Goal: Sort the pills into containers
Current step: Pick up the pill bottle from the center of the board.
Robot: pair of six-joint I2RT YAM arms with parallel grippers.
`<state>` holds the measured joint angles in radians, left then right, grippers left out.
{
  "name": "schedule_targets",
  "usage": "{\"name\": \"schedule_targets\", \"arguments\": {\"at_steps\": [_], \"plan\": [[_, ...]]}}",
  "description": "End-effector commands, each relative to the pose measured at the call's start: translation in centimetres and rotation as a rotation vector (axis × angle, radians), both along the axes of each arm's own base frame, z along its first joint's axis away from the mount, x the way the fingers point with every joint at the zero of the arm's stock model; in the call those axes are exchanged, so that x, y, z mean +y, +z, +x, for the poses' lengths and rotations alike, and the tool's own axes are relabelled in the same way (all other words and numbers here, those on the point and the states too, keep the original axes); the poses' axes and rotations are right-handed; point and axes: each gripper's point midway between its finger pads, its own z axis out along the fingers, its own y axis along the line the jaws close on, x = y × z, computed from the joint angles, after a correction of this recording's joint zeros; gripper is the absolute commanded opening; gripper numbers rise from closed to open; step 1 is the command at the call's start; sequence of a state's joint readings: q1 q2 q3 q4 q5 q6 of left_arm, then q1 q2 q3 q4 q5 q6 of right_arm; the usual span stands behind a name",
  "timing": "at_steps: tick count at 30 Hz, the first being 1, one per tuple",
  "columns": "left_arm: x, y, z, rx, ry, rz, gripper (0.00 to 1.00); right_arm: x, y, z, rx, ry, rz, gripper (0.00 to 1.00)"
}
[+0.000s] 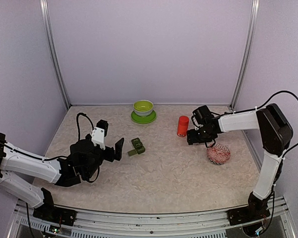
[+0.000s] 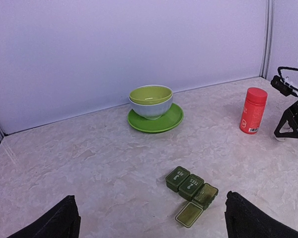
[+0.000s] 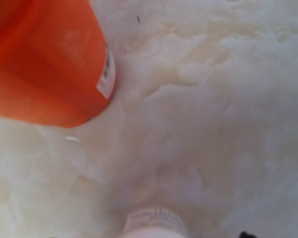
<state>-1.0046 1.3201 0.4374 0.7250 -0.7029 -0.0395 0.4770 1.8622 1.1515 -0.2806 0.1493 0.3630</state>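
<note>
Dark green containers (image 1: 137, 146) are sitting on tabletop (image 1: 164, 178), one end lid open. Left pincer (image 1: 111, 139) is gaping wide; right pincer (image 1: 204, 140) is hanging by red bottle (image 1: 183, 126), can't tell if open.

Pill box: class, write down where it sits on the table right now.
Top view: the pill box lies near the middle of the table, slightly left, just right of the left end effector and in front of the lime bowl.

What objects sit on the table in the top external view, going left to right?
dark green containers → red bottle → red-and-white patterned bowl. The lime-green bowl is left out because it sits behind the containers and overlaps them sideways.
</note>
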Motion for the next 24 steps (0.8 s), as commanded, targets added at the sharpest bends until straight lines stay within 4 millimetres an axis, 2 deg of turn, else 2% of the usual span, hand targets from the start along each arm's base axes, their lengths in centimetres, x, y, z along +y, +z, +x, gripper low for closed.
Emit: {"name": "schedule_targets", "arguments": {"at_steps": [1, 5, 7, 14, 19, 24], "plan": [[0.1, 0.1, 0.0, -0.007, -0.005, -0.003, 0.99, 0.4, -0.2, 1.1, -0.013, 0.011, 0.016, 0.73], [0.0, 0.1, 0.0, -0.006, -0.008, -0.005, 0.99, 0.4, -0.1, 1.2, -0.022, 0.012, 0.021, 0.62], [0.0, 0.1, 0.0, -0.006, -0.01, -0.006, 0.99, 0.4, 0.0, 1.2, -0.027, 0.012, 0.018, 0.52], [-0.1, 0.0, 0.0, -0.004, -0.01, -0.005, 0.99, 0.5, -0.4, 0.9, -0.025, 0.041, 0.016, 0.31], [-0.2, -0.1, 0.1, 0.0, -0.013, -0.003, 0.99, 1.3, 0.0, 0.4, -0.036, 0.083, 0.034, 0.28], [-0.3, -0.1, 0.1, 0.0, -0.014, -0.004, 0.99, 4.5, 1.6, -0.8, -0.086, 0.203, 0.04, 0.28]]}}
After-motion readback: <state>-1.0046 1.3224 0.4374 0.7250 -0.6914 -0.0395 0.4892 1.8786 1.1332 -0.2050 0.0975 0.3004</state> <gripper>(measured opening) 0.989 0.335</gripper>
